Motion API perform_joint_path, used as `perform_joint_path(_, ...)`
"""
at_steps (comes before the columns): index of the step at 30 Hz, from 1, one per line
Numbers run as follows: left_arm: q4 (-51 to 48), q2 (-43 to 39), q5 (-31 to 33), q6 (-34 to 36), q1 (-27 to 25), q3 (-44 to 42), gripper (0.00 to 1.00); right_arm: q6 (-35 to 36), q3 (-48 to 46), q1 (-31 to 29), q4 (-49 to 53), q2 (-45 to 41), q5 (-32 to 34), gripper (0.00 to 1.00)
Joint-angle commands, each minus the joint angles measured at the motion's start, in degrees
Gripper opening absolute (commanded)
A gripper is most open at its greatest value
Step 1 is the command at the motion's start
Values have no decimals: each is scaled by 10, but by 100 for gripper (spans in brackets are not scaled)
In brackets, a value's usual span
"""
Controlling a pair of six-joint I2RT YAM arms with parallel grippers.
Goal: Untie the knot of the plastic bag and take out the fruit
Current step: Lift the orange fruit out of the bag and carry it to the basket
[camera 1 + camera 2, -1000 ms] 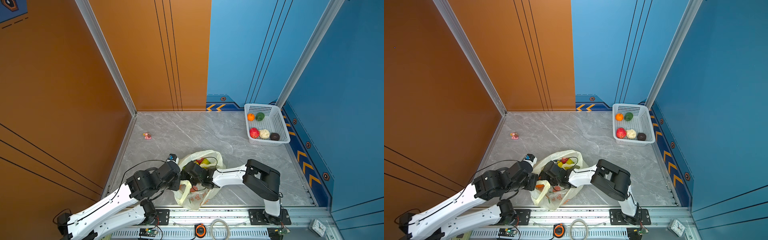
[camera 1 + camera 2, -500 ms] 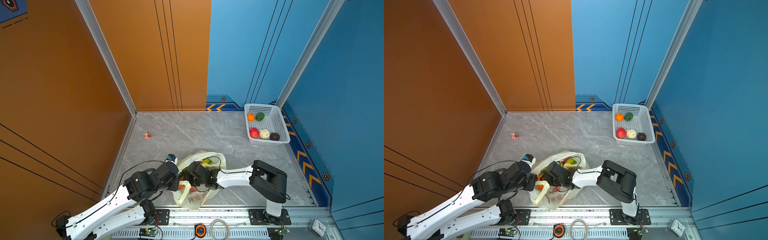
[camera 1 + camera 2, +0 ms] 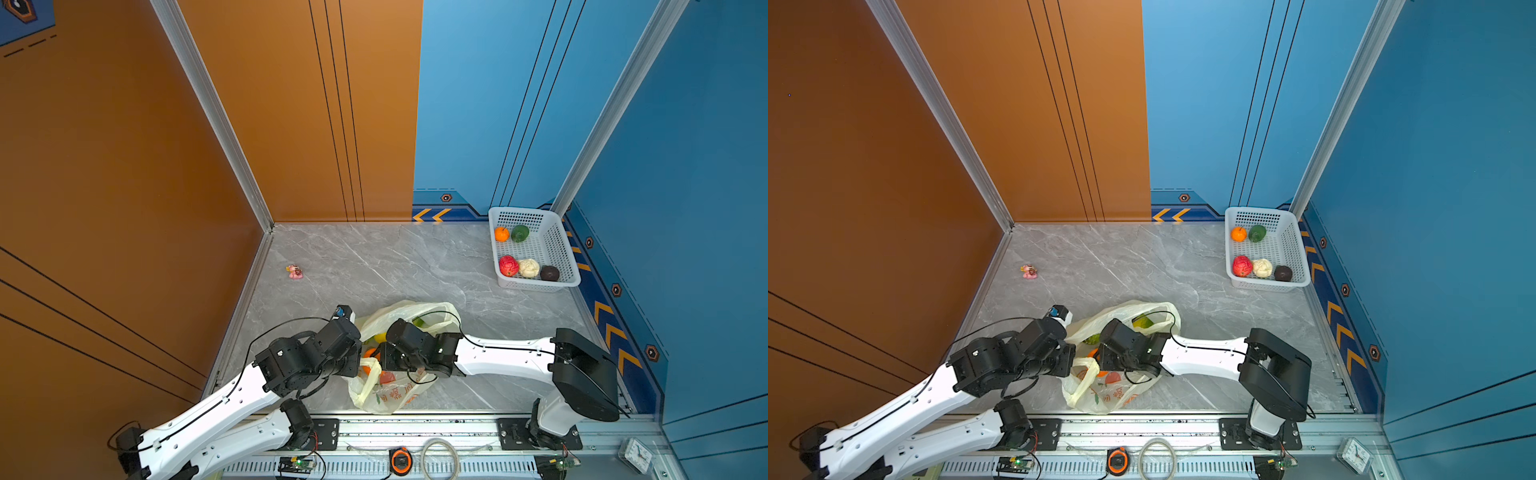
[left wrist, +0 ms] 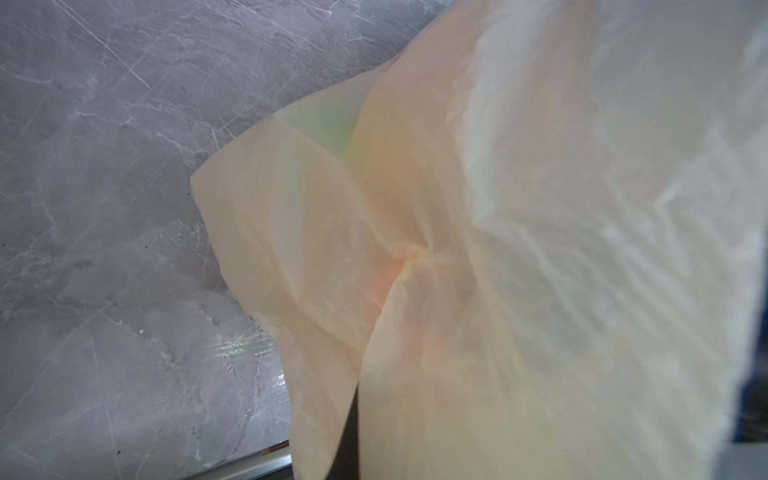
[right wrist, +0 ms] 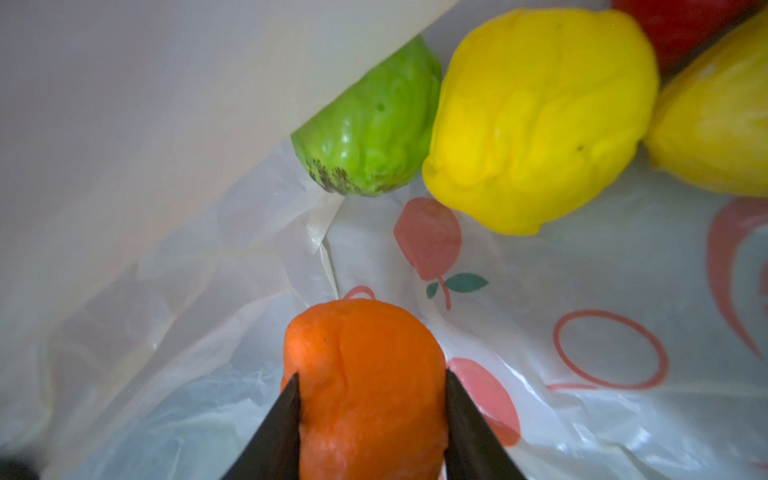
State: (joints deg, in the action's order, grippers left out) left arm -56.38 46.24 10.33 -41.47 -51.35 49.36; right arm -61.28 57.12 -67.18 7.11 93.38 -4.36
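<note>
The plastic bag [image 3: 394, 397] [image 3: 1100, 395] lies open near the front rail in both top views. My left gripper [image 3: 355, 366] is shut on the bag's left edge. Cream plastic [image 4: 519, 291] fills the left wrist view, and one dark finger [image 4: 350, 432] shows behind it. My right gripper [image 5: 370, 395] [image 3: 384, 360] is inside the bag, shut on an orange fruit [image 5: 365, 374]. Beyond it lie a green fruit [image 5: 374, 133], two yellow ones [image 5: 540, 116] and a red one [image 5: 681, 20]. The knot is out of view.
A white basket [image 3: 567, 249] at the back right holds several fruits, among them red [image 3: 508, 265], cream [image 3: 528, 268] and dark brown [image 3: 549, 273]. A tiny pink figure [image 3: 294, 272] sits at the left. Walls enclose the grey floor, and the arms' rail [image 3: 415, 428] runs along the front.
My right arm's elbow has swung to the right and its gripper has risen slightly with the orange fruit in it. The left arm has hardly moved.
</note>
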Motion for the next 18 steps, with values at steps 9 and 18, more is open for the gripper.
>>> perform_joint_path(9, 18, -3, 15, 18, 20, 21, 0, 79, 58, -26, 205, -83, 32, 32)
perform_joint_path(18, 39, 5, 13, 29, 28, 24, 0, 110, 136, -39, 317, -110, 31, 32)
